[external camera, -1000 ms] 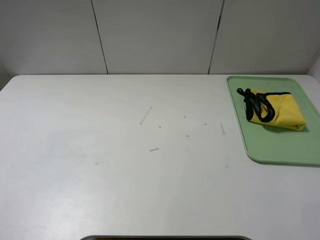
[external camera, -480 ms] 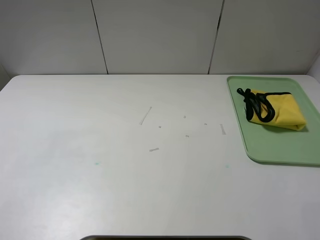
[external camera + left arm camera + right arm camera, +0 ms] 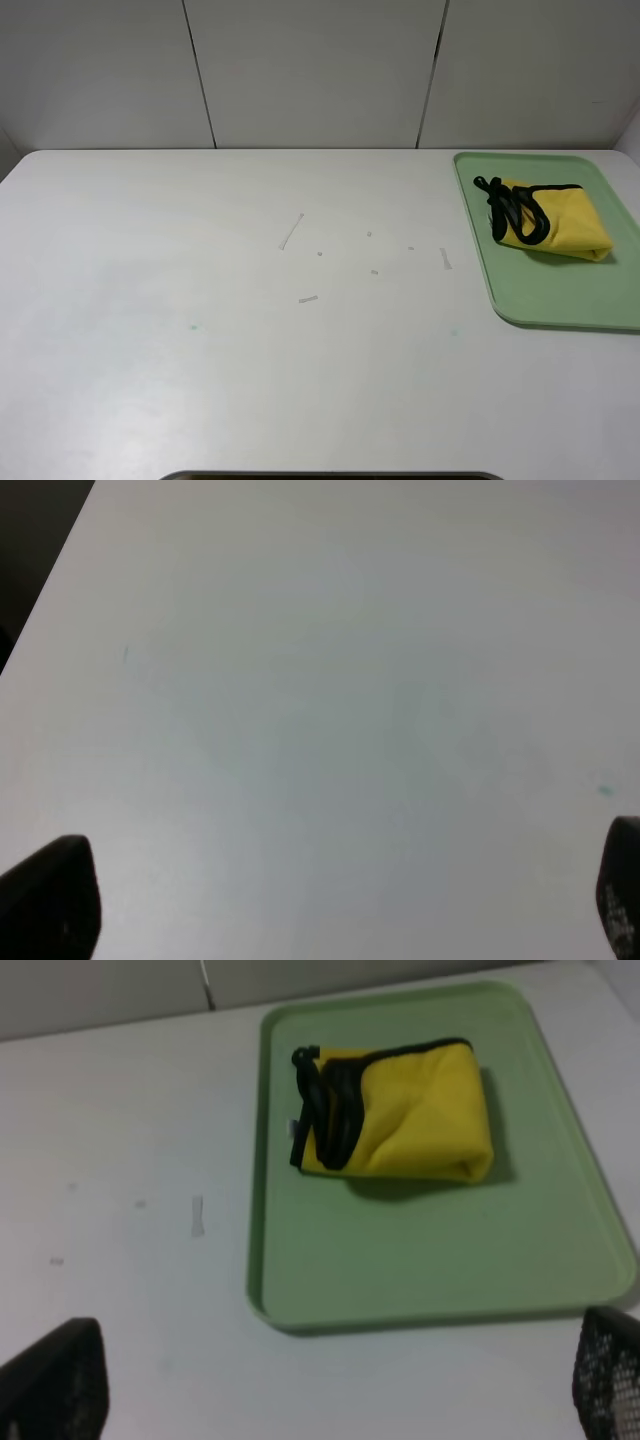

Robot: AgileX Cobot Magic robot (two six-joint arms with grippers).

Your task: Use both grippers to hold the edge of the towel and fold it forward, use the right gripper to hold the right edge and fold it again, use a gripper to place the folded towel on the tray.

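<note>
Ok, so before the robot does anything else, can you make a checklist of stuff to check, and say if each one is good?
1. Towel folded into a small bundle: ok.
2. Towel lying on the tray, inside its rim: ok.
3. Left gripper open and holding nothing: ok, only bare table shows between its fingertips.
4. Right gripper open and off the towel: ok, it sits back from the tray's near edge.
5. Arms out of the way in the high view: ok, neither one shows there.
6. Black trim tucked in neatly: not ok, it bunches in loose loops at one end of the towel.
</note>
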